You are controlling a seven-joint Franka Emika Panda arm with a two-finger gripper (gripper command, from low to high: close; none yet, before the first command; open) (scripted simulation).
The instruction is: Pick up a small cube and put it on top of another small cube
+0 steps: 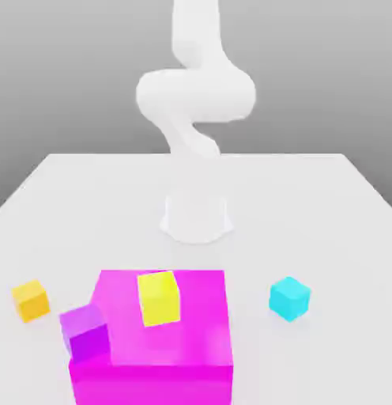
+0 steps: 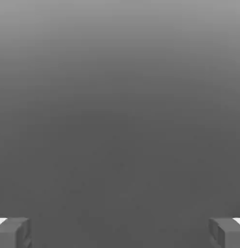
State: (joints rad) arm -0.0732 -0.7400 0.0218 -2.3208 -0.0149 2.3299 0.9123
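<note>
Grey fingertips of the gripper stood wide apart in the hand view, holding nothing, facing blank grey. On the white table, the small matte orange-yellow cube sat at the exterior view's left, well apart from the small matte cyan cube at its right, the large magenta block between them. The coming reach would likely turn on dropping toward the orange-yellow one.

a simulated tabletop test scene, not a real room: a bare white table floats against a plain grey gradient backdrop, a smooth white robot arm rises from its base, and flat-coloured, textureless cubes sit around 1 big magenta block.
</note>
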